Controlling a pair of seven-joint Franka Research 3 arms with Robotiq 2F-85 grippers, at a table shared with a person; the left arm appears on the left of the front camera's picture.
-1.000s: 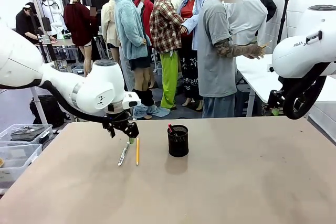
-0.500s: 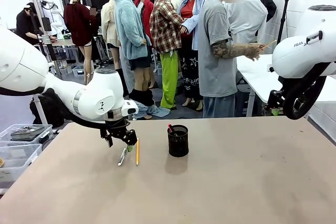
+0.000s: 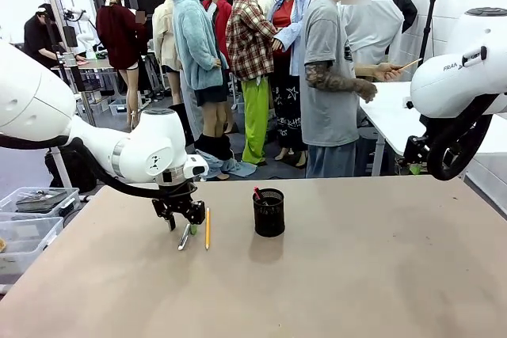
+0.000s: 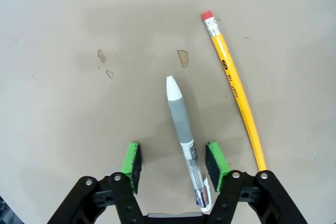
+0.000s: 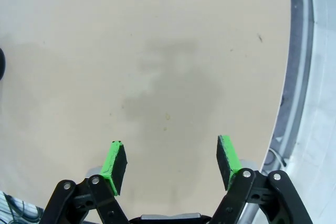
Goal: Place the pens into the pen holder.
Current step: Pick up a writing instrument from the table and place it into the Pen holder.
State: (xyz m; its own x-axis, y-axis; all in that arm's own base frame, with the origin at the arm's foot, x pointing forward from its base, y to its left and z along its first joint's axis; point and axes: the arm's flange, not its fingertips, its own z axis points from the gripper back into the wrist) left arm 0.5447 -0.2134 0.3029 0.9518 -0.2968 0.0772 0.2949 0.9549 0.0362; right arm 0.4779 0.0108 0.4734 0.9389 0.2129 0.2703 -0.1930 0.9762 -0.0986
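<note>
A white and grey pen (image 4: 181, 124) lies on the table between the green pads of my left gripper (image 4: 174, 163), which is open. It sits nearer the right-hand pad, and there is a gap to the other pad. In the front view the left gripper (image 3: 184, 223) is low over this pen (image 3: 185, 237). A yellow pencil (image 4: 233, 90) lies alongside it (image 3: 207, 229). The black mesh pen holder (image 3: 268, 213) stands to the right, with a dark pen with a red end (image 3: 257, 193) inside. My right gripper (image 5: 170, 161) hangs open over bare table.
Clear plastic bins (image 3: 32, 211) sit off the table's left side. The table edge (image 5: 286, 77) runs close by my right gripper. A person (image 3: 329, 77) stands beyond the far side, holding a thin stick.
My left gripper has come down over the white pen and its jaws have narrowed around it. The right arm has stayed still.
</note>
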